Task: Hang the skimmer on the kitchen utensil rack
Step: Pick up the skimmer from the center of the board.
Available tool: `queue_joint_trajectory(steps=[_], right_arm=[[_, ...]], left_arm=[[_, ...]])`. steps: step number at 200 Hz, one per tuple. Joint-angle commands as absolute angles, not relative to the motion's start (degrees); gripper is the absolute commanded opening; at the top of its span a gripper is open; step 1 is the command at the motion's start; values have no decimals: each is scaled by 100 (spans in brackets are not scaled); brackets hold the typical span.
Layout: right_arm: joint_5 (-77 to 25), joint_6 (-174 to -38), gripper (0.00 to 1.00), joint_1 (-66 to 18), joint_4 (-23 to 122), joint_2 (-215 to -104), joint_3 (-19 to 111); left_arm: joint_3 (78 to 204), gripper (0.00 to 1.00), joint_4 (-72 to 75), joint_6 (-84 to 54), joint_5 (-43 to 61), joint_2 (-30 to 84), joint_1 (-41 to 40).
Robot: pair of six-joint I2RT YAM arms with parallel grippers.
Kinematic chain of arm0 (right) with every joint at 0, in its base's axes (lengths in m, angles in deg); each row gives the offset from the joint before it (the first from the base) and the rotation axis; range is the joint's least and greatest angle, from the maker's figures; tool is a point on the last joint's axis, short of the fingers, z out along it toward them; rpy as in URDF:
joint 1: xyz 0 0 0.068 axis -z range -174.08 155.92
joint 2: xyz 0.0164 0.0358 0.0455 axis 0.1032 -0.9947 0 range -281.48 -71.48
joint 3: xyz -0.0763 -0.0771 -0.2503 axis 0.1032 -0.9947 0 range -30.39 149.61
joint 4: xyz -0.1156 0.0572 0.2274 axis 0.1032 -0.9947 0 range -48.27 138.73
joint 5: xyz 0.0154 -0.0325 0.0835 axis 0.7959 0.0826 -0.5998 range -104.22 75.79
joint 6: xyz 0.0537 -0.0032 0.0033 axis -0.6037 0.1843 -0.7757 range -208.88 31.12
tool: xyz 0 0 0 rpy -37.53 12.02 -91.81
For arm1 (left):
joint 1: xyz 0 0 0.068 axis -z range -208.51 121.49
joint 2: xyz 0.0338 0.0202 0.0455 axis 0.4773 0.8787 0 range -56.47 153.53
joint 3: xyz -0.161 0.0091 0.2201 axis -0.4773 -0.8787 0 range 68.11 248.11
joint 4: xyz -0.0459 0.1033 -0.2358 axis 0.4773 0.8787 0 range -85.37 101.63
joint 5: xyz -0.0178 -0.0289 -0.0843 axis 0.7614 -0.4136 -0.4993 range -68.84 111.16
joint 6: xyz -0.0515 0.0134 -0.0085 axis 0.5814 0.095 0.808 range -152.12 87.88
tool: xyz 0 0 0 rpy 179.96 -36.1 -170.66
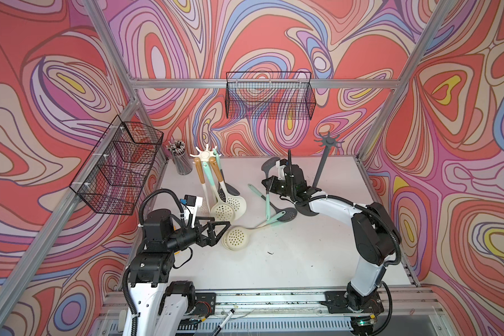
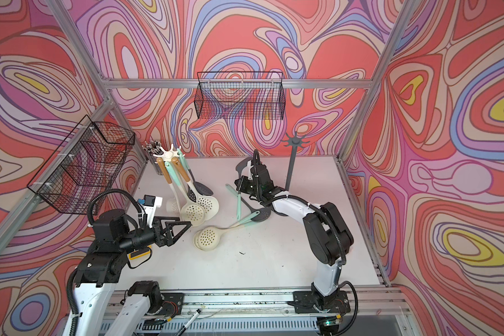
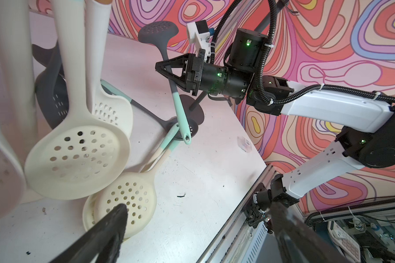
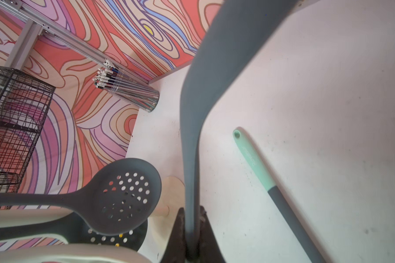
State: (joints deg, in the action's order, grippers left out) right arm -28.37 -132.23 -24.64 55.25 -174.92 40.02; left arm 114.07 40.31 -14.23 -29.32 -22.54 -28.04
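Running out of right wrist view, grey skimmer (image 4: pixel 191 136) between right fingers (image 4: pixel 177 239)

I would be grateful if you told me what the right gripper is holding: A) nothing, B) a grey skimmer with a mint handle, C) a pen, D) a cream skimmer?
B: the right gripper is shut on the shaft of the grey skimmer, head up and mint handle hanging down.

Swirl-patterned walls (image 1: pixel 274 35) in red, pink and purple enclose a white tabletop (image 1: pixel 274 261). Black wire baskets (image 1: pixel 269 99) hang from aluminium framing (image 1: pixel 186 83).
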Motion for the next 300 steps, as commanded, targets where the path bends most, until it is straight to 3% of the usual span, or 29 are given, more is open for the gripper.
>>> queue_joint_trajectory(steps=[1, 28, 61, 98, 157, 194, 248, 300], right_arm=[[-2915, -13710, 4, -2475, 5226, -17109, 3707], [-3126, -14292, 0, -2475, 5238, -16884, 3496], [-3284, -14819, 0, -2484, 5189, -16560, 3278], [-3201, -15174, 0, -2475, 4918, -16040, 2994], [-3499, -16215, 0, -2466, 5392, -15485, 2648], [-3841, -16863, 0, -2323, 5431, -15235, 2603], [-4602, -18249, 0, -2093, 6074, -15257, 2488], [-4871, -18821, 0, -2089, 6319, -15455, 2645]], left_arm=[[11357, 100, 3751, -1302, -2723, -2204, -2737], [11267, 100, 3184, -1110, -2377, -2196, -2575], [11267, 99, 2676, -1416, -905, -2234, -1219], [11283, 93, 2131, -1915, -212, -1947, -79], [11649, 89, 1656, -4349, 683, -1211, 1683], [11240, 87, 639, -6028, 612, -1141, 2065], [10828, 61, -457, -7842, 568, -1027, 2443], [10698, 59, -897, -9658, 994, -510, 2748]])
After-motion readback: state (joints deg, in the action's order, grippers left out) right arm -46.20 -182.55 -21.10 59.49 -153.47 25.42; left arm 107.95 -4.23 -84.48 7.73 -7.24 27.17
